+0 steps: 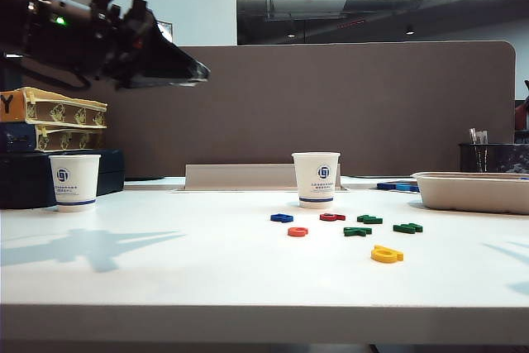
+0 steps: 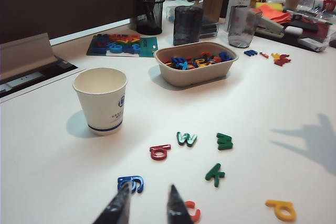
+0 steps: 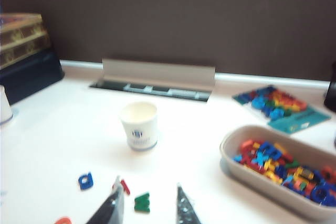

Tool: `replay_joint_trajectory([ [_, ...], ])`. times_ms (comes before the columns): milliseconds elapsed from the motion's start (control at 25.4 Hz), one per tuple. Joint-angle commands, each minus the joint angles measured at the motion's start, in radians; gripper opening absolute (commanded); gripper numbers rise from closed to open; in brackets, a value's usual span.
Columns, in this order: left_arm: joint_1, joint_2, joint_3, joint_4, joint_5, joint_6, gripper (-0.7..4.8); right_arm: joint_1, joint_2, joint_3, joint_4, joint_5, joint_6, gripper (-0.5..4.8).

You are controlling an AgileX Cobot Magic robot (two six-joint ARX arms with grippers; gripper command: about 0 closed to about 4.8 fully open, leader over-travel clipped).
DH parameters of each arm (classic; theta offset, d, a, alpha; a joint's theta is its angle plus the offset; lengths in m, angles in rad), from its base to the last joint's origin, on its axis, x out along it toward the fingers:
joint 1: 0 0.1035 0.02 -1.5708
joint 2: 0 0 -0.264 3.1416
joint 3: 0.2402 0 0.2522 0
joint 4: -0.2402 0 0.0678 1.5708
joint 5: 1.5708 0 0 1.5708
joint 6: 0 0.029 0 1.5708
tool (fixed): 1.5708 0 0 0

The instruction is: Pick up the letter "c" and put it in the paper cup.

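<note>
The white table (image 1: 165, 270) carries everything, and most of it is bare. At its right edge sits a shallow beige tray (image 1: 471, 192) heaped with spare toy letters. Two matching cups stand on it: the paper cup (image 1: 316, 179) near the middle, upright and open-mouthed, and its twin cup (image 1: 74, 181) far off to the left by the stacked boxes (image 1: 54, 113).

My left tool (image 2: 148, 205) hangs high over the left side of the table, its two dark fingers partly spread with nothing between them. My right tool (image 3: 149, 208) is off to the right, outside the exterior view, fingers set wider and likewise empty.

Smallest of all are the loose letters in front of the paper cup: a blue letter (image 1: 282, 217), a dark red letter (image 1: 332, 217), three green letters (image 1: 369, 220), a yellow letter (image 1: 387, 255) and the letter "c" (image 1: 297, 231), orange-red, lying flat just in front of the blue one and apart from the rest.

I judge the step to be the approach. In the left wrist view the "c" shows just beside my left fingertip, so I should move right toward it, tilt the gripper down, straddle the rim of the letter across its thin side, and keep clear of the blue neighbour before closing.
</note>
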Motion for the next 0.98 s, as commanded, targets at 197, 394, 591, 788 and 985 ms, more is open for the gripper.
replay_joint_trajectory([
  [197,-0.090,0.083,0.054,-0.039,-0.106,0.150,0.89,-0.001,0.035,0.005,0.014,0.004,-0.002,1.26],
  [394,-0.163,0.174,0.097,-0.066,-0.161,0.249,0.89,-0.001,0.043,0.005,-0.034,0.001,-0.005,1.64],
  [591,-0.170,0.242,0.145,-0.108,-0.159,0.253,0.91,0.000,0.060,0.005,-0.090,0.001,-0.036,1.81],
  [788,-0.179,0.285,0.200,-0.160,-0.149,0.253,1.40,0.000,0.078,0.005,-0.087,0.003,-0.038,1.81],
  [985,-0.192,0.304,0.246,-0.213,-0.149,0.253,1.54,0.000,0.110,0.005,-0.087,0.003,-0.037,1.81],
])
